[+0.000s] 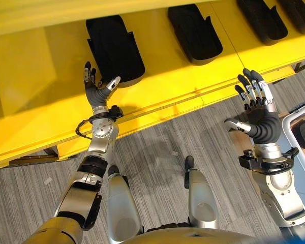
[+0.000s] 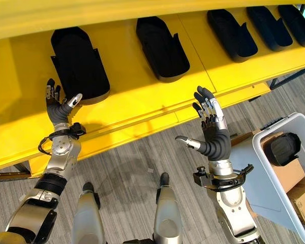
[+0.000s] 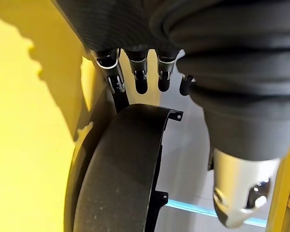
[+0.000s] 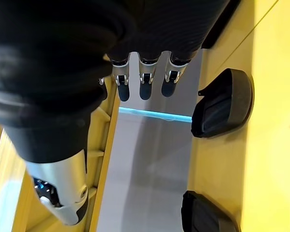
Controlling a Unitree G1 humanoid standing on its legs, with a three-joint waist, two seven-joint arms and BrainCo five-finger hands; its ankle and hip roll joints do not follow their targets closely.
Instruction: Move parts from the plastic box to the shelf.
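Both hands are held with fingers spread and empty, the left hand (image 2: 58, 108) just beside a black part (image 2: 79, 63) near the shelf (image 2: 142, 101) front edge, the right hand (image 2: 212, 129) off that edge.

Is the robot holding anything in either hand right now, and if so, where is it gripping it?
Nothing is held. The left hand is open beside a black moulded plastic part on the yellow shelf; the right hand is open in the air.

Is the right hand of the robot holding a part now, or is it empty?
Empty. The right hand is open in front of the shelf, fingers straight, thumb spread, nothing between them.
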